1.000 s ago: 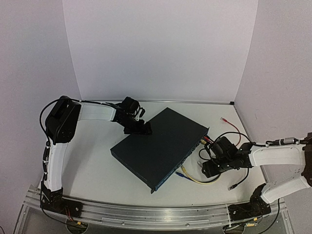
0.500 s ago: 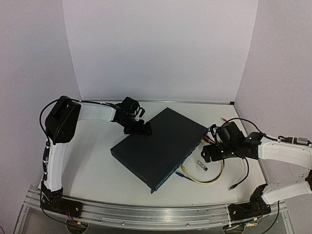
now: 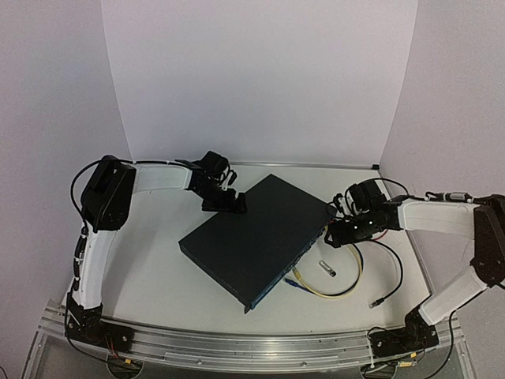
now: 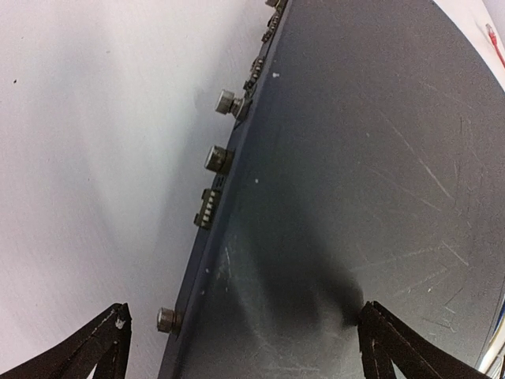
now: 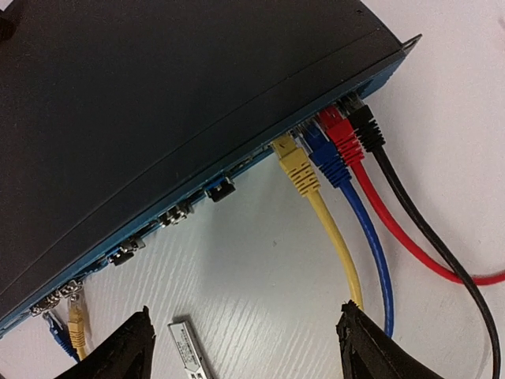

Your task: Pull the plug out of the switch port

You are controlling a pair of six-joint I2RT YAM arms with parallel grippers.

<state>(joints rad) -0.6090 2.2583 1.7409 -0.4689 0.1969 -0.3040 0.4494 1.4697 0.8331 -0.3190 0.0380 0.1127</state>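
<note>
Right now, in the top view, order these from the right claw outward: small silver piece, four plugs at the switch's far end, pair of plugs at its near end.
From the right claw:
1. Four plugs, at the far end of the switch, just ahead of it.
2. Small silver piece, loose on the table.
3. Pair of plugs, at the near end.

**No Legible Markings**

No text, brand, number or sign is showing clearly enough to read in any view. The switch (image 3: 256,241) is presenting a plain dark top. Any fine print along its port face, at 4 o'clock from its centre, is coming out too small to read.
</note>
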